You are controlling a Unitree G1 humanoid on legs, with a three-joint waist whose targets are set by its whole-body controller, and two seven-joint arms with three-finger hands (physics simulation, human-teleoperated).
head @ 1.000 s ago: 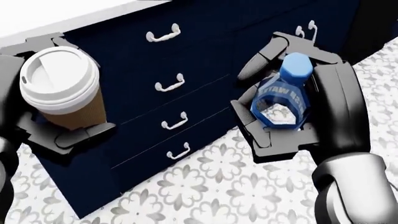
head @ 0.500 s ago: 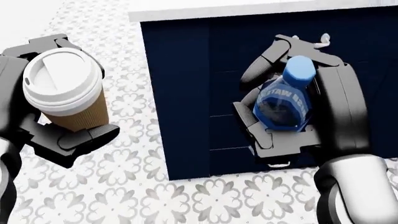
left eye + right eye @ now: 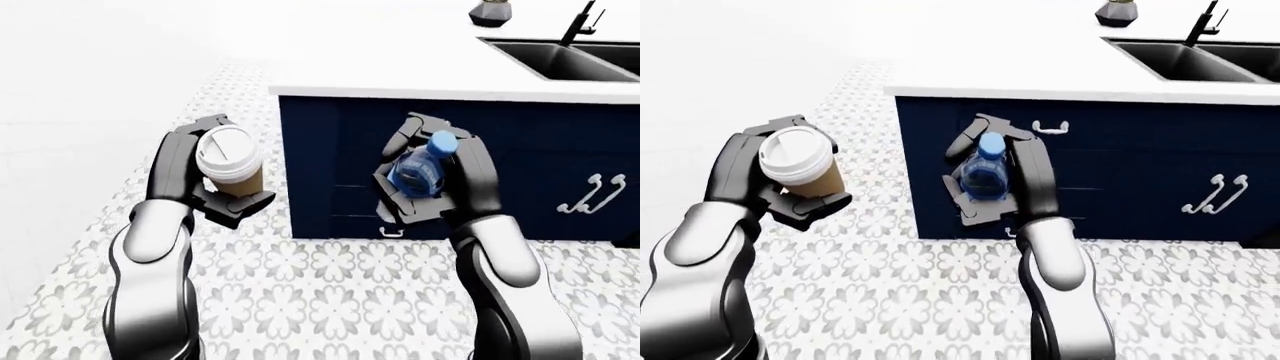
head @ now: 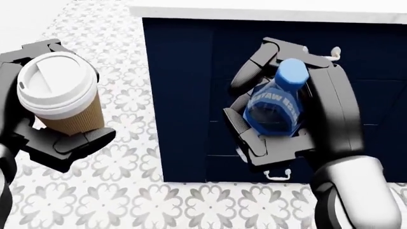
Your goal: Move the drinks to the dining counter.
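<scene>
Your left hand (image 4: pixel 38 119) is closed round the cup (image 4: pixel 60 93): the cup stands upright in it, white lid up and tan sleeve below, with the fingers (image 4: pixel 76 140) wrapped under and beside its base and the palm behind it. Your right hand (image 4: pixel 299 109) is closed round the bottle (image 4: pixel 275 105), which lies tilted in the palm, blue cap toward the top of the head view, two fingers curling over it from the left and the thumb side cradling its lower end. Both drinks are held in the air beside the cabinet (image 3: pixel 330 150): the bottle is in line with its dark blue face, the cup left of its corner, over the tiled floor (image 3: pixel 300 285). The head view looks down steeply and shows the hands, that blue face and its white top edge. The eye views show more: the white counter (image 3: pixel 420 52) on top of the cabinet, a dark sink (image 3: pixel 560 60) with a black tap (image 3: pixel 580 22) at its right end, a small dark pot (image 3: pixel 492 11) above them, and white handles (image 3: pixel 590 195) on the cabinet's right part. The bottle's label carries white letters, seen reversed and partly hidden in the head view; they look like "WATER", but you cannot read them surely. The cup shows no writing.
</scene>
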